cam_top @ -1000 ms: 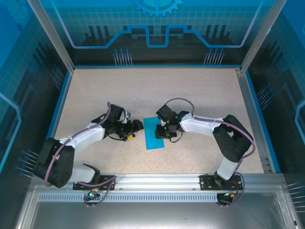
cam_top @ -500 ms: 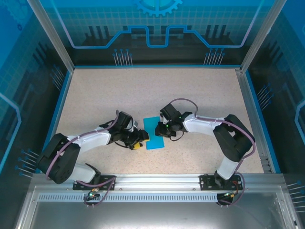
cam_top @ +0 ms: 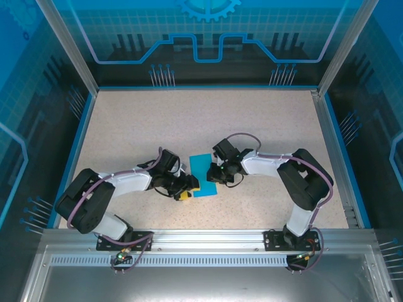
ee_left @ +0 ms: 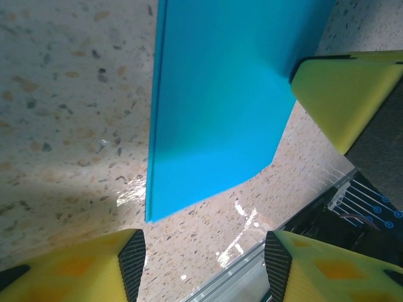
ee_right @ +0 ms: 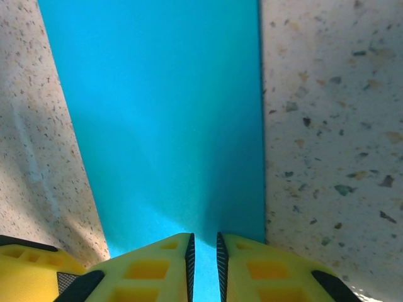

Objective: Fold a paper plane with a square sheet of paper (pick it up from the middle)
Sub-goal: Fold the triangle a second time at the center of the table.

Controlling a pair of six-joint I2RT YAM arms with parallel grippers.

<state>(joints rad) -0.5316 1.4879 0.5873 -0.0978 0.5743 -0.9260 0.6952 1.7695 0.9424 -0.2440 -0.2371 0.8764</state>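
- Paper [cam_top: 203, 177]: smooth cyan sheet, narrow rectangle, flat at the centre of the speckled table [cam_top: 264, 119].
- My left gripper [ee_left: 203, 251]: jaws spread beside the paper's corner.
- My right gripper [ee_right: 204, 242]: yellow jaws nearly closed on the paper.

A cyan sheet of paper [ee_right: 164, 113] is seen as a long band running from the top of the frame down to the bottom centre, laid flat on a speckled table [ee_right: 334, 113] that is exposed on both sides. At the bottom centre the right gripper [ee_right: 204, 236] is closed to a thin slit over the paper's lower end, where a soft shadow is visible.
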